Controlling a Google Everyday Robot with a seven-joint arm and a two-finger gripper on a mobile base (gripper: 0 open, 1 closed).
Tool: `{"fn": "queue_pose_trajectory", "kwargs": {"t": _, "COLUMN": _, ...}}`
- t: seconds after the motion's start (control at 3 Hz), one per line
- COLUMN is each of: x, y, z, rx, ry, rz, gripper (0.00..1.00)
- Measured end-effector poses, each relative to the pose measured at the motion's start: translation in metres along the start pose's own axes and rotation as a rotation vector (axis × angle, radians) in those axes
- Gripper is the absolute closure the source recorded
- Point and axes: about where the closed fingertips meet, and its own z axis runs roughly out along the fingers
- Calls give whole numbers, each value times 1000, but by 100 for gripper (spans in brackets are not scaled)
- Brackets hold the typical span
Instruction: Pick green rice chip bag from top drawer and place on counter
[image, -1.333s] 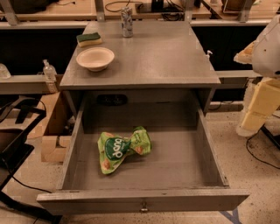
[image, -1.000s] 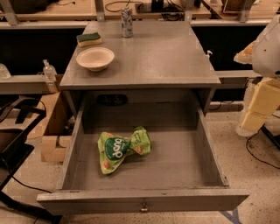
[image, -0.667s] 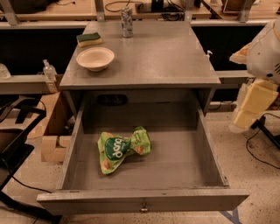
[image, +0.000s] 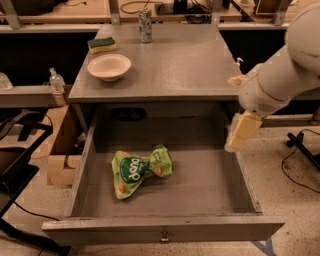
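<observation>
The gripper (image: 239, 135), wide open, hangs empty at the right side of the top drawer (image: 165, 227), while the green rice chip bag (image: 140, 170) lies inside, so grasping and placing on the counter (image: 190, 65) remain

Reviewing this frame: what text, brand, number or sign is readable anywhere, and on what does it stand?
"dod" as it lies, probably "pop" turned round: white letters in the dark round logo on the green rice chip bag in the top drawer.
Can on the counter: label too blurred to read.
Bottle left of the counter: nothing readable.
Gripper, over the drawer's right wall: no markings seen.
</observation>
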Motion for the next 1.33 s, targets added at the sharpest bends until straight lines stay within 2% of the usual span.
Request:
{"fn": "queue_pose_trajectory", "kwargs": {"t": 0.33, "x": -22, "y": -22, "z": 47, "rx": 59, "ry": -87, "rz": -63, "gripper": 0}}
{"fn": "queue_pose_trajectory", "kwargs": {"t": 0.67, "x": -25, "y": -29, "z": 47, "rx": 86, "ry": -96, "rz": -64, "gripper": 0}}
{"fn": "queue_pose_trajectory", "kwargs": {"t": 1.0, "x": -25, "y": -29, "z": 47, "rx": 86, "ry": -96, "rz": -64, "gripper": 0}}
{"fn": "queue_pose_trajectory", "kwargs": {"t": 1.33, "x": -46, "y": -15, "z": 96, "rx": 46, "ry": -117, "rz": -102, "gripper": 0}}
